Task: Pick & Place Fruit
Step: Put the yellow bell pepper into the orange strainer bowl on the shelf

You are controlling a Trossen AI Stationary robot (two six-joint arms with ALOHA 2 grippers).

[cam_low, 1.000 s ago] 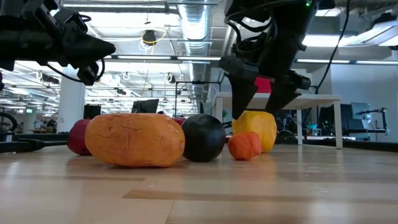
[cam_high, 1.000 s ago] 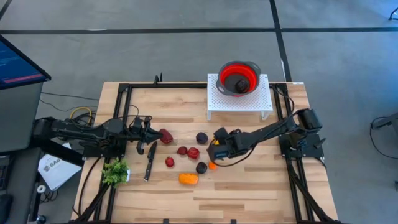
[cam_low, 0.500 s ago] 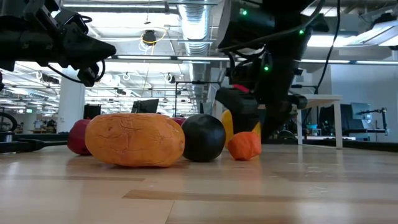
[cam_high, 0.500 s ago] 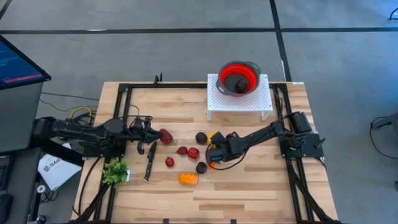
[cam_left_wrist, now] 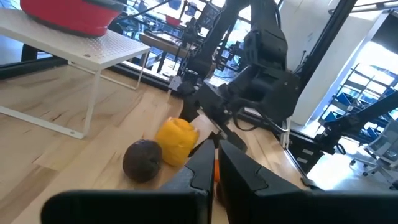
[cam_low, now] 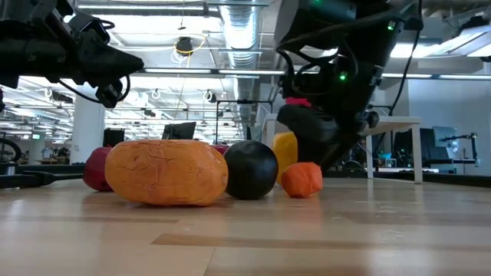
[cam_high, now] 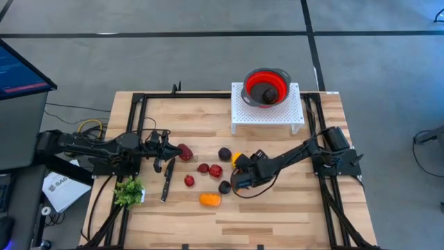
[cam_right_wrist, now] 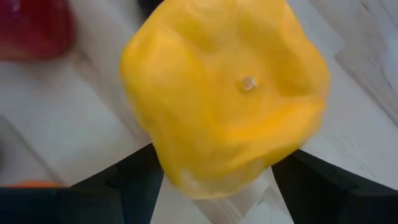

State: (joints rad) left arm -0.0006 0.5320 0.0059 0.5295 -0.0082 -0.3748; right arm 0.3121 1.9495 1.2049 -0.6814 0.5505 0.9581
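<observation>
The right gripper has dropped from above onto the yellow fruit at mid-counter, jaws closed against it on either side; the fruit is still on the table; the left gripper waits at left, jaws closed, empty.

Fruit scattered mid-table, colander on rack at far side

On the table: rack at far centre, colander on top, one fruit piece inside; nearer, loose fruit spread across the middle; knife to their left, leafy bunch further left near the edge; left gripper at left, right gripper low among the fruit, straddling one piece
</observation>
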